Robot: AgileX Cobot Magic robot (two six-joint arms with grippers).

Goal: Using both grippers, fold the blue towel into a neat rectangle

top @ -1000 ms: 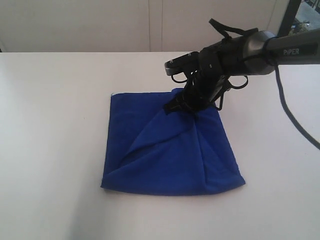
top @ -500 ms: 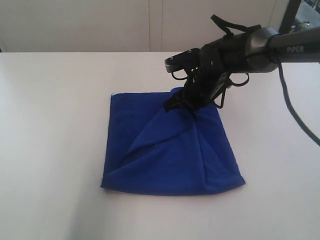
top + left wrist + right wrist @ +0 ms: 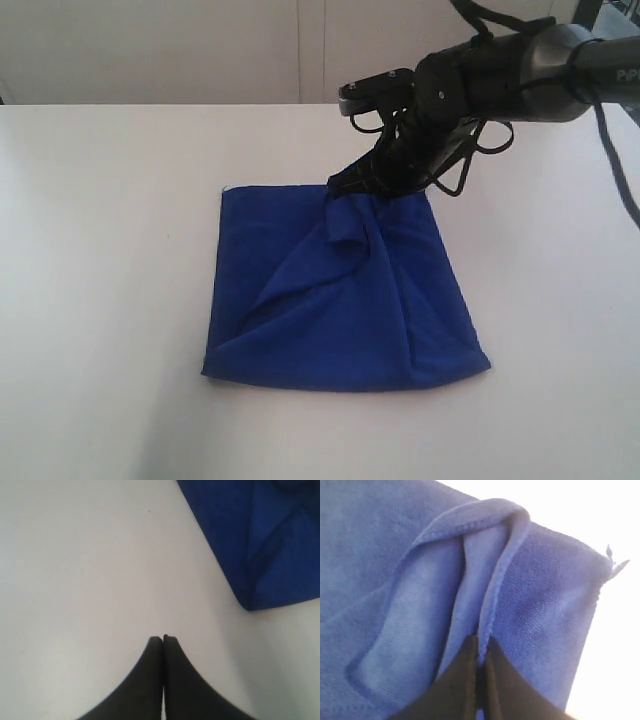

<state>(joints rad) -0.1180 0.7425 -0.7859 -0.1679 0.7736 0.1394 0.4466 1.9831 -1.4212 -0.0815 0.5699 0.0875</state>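
While my right pincer [image 3: 479,652] clamps a hem of the blue towel [image 3: 330,310], I judge a fold beginning | left pincer [image 3: 163,639] closed, empty | next: draw hem over squarely.

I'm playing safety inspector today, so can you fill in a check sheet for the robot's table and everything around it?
Surface: white table, plain and smooth.
Job's things: blue towel lying partly folded and wrinkled, bunched up at its far edge; loose thread at one corner.
Clutter: nothing seen.
Grippers: right gripper shut on the towel's hem at the far edge; left gripper shut, holding nothing, over bare table near a towel corner.
Cables: black cable hangs on the right of the exterior view, off the towel.
Surroundings: pale wall behind the table.
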